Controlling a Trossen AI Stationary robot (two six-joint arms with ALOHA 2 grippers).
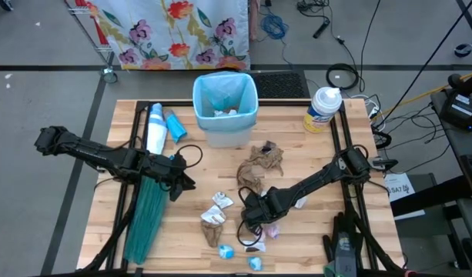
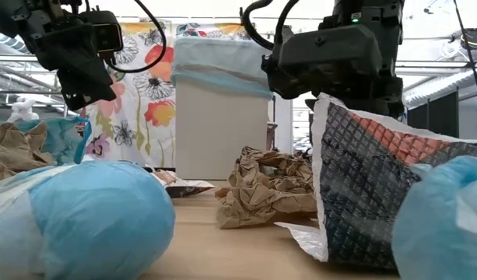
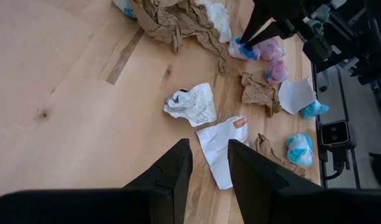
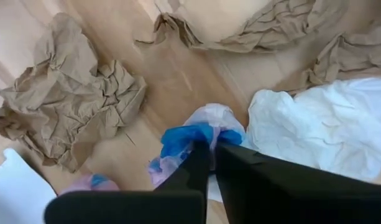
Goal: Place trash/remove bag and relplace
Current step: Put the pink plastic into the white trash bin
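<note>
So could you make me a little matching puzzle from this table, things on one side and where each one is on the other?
Things:
1. bin
2. white tub with a blue label
3. dark teal-green bag
4. blue and white wrapper

Places:
A. lying along the table's left side, under the left arm
B. pinched between the right gripper's fingers, among the scraps
C. at the back middle of the table, lined with a pale-blue bag
D. at the back right corner of the table

Pairs: 1-C, 2-D, 3-A, 4-B
</note>
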